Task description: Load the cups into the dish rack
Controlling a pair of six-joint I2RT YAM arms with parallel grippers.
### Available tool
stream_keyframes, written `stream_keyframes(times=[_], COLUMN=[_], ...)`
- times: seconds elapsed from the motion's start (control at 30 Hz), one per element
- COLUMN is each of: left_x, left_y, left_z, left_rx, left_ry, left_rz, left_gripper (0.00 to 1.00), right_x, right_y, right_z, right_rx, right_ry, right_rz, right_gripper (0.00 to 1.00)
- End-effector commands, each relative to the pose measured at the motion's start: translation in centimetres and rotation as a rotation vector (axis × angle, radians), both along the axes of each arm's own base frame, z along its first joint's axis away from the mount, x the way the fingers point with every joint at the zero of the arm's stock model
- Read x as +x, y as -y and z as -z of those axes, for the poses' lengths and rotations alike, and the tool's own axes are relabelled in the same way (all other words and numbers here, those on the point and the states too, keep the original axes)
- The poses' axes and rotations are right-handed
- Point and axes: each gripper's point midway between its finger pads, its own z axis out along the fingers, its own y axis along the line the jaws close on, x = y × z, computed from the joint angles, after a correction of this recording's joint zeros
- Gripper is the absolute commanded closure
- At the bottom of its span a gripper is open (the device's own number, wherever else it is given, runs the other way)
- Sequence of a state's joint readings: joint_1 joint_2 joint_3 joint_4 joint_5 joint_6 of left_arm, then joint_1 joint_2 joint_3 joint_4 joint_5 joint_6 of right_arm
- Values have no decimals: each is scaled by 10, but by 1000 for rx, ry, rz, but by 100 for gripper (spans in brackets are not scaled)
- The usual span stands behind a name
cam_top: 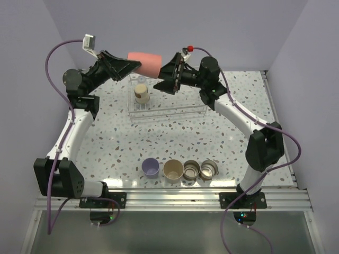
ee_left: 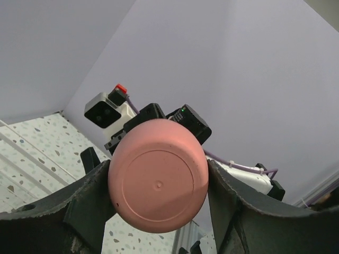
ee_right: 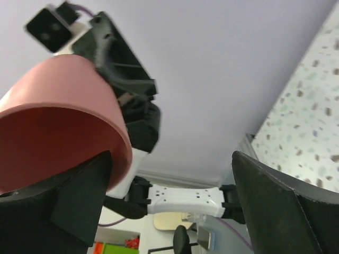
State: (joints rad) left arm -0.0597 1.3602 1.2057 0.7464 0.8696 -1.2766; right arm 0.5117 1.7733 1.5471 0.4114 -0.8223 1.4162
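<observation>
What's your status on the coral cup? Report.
Left claw shut on coral cup, above dish rack. Right claw open at its rim. Tan cup already in rack, below.

White arm links (cam_top: 74, 129), blk joints (cam_top: 263, 151), purple cables (cam_top: 49, 211), blk left end effector (cam_top: 136, 64).

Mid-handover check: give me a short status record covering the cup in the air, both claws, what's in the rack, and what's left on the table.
airborne: coral cup, lying sideways above the dish rack
left claw: closed on the coral cup's base end
right claw: open, fingers spread wide at the cup's rim
in rack: tan cup, left part
on table, near edge, left to right: lavender cup, beige cup, steel cup, second steel cup
</observation>
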Motion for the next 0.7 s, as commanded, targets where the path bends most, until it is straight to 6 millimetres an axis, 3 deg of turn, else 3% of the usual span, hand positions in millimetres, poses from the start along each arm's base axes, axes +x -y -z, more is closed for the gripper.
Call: stream_keyframes(times=[0.0,0.07,0.1,0.17,0.2,0.23,0.27,0.3,0.33,0.37,0.4,0.43,0.5,0.53,0.57,0.63,0.67], left_x=[17,30,44,58,75,87,108,118,130,151,158,164,181,192,203,211,219], left_y=[1,0,1,0,1,-2,-1,4,3,8,15,18,35,31,36,40,41], left_z=[-8,-7,4,2,21,13,29,50,31,50,74,54,92,80,99,111,128], left_rx=[58,85,96,119,142,176,210,261,309,348,432,448,547,584,624,697,730], left_ry=[50,44,2,18,-55,-12,-54,-145,-64,-95,-159,-114,-193,-144,-166,-157,-174], left_rz=[-41,-61,-64,-91,-101,-158,-185,-193,-258,-269,-287,-318,-323,-398,-406,-463,-477], left_gripper=[90,92,93,97,100,100,100,100,100,100,100,100,100,100,100,100,100], right_x=[-1,-1,-3,-7,-10,-10,-18,-21,-25,-31,-34,-40,-45,-51,-51,-60,-62], right_y=[31,57,65,94,102,114,121,125,128,131,133,137,144,149,152,159,161], right_z=[6,17,25,40,43,60,56,59,69,67,70,78,79,82,83,83,85], right_rx=[-126,-208,-246,-339,-367,-425,-436,-450,-475,-479,-492,-525,-562,-596,-617,-649,-659], right_ry=[46,49,35,28,25,-1,13,10,-10,1,-4,-13,4,11,17,28,27], right_rz=[69,123,143,212,236,270,287,298,299,301,301,296,316,312,325,327,328], right_gripper=[2,2,2,2,2,2,2,2,2,2,2,2,2,2,2,2,2])
